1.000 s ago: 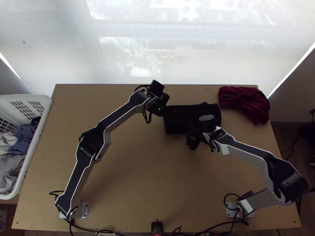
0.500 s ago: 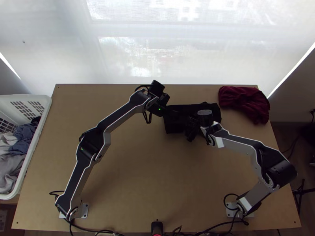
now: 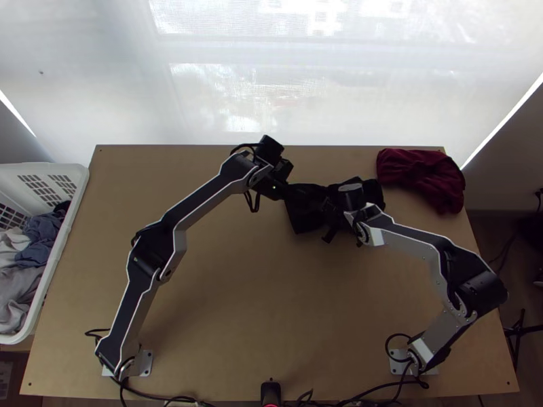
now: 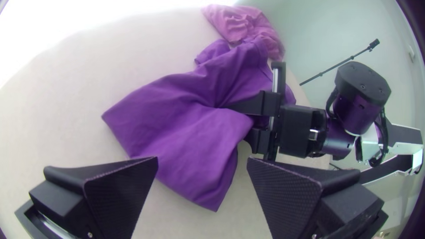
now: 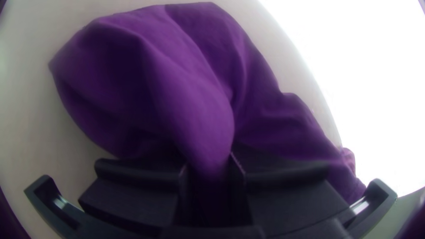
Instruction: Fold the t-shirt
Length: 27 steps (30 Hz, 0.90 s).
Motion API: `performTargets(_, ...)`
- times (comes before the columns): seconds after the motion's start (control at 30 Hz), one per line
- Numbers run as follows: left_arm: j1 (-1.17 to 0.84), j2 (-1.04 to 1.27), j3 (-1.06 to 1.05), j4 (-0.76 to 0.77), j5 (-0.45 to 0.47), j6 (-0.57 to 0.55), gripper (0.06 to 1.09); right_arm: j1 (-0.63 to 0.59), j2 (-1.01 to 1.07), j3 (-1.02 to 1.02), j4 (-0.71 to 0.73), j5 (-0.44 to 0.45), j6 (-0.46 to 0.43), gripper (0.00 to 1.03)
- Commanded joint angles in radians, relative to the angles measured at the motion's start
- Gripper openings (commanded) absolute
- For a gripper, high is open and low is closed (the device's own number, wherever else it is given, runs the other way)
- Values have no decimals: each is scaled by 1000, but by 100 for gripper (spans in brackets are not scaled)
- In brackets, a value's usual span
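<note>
Beneath me spreads the light wooden table, and across it my two arms reach from its near edge towards the far side, the left arm long and angled, the right arm bent back inward from the side. Beside the table, past my left arm, stands a white basket with blue and grey clothes heaped inside. The t-shirt lies on the table towards the far edge, between my two grippers, black from above but violet in the wrist views. It is rumpled: one broad panel spreads out with its corners loose, while creases gather at its middle, where my right gripper has it. Next in size is a dark red cloth, bunched near the far right corner, just beyond the t-shirt. In its own wrist view, my right gripper pinches a thick fold of the t-shirt, the jaws drawn close together with the fabric running down between them. My left gripper holds nothing; its jaws stand wide apart, and its wrist view shows a loose corner of the t-shirt across the gap. Whether those jaws touch the cloth, I cannot tell.
</note>
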Motion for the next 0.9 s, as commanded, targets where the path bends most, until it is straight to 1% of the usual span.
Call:
performTargets(0.0,22,-88,0,-66,0,19,103,-12,-157,28,-11,-6,87,3)
performTargets(0.07,31,-131,-17,-95,-5,23,103,-24,-200,41,-34,-6,113,3)
performTargets(0.17,36,-225,-99,-95,-9,31,103,-57,-261,54,-56,-6,145,3)
performTargets(0.33,34,-392,-249,-95,-57,60,103,-136,-347,68,-91,-6,195,3)
performTargets(0.47,45,-510,-358,-95,-95,65,103,-242,-406,93,-123,-6,239,3)
performTargets(0.6,77,-619,-467,-97,-121,77,103,-379,-449,117,-140,-12,256,3)
performTargets(0.77,152,-751,-605,-103,-144,92,103,-577,-475,163,-157,-101,262,3)
performTargets(0.87,200,-824,-686,-103,-152,100,103,-710,-461,195,-149,-176,256,3)
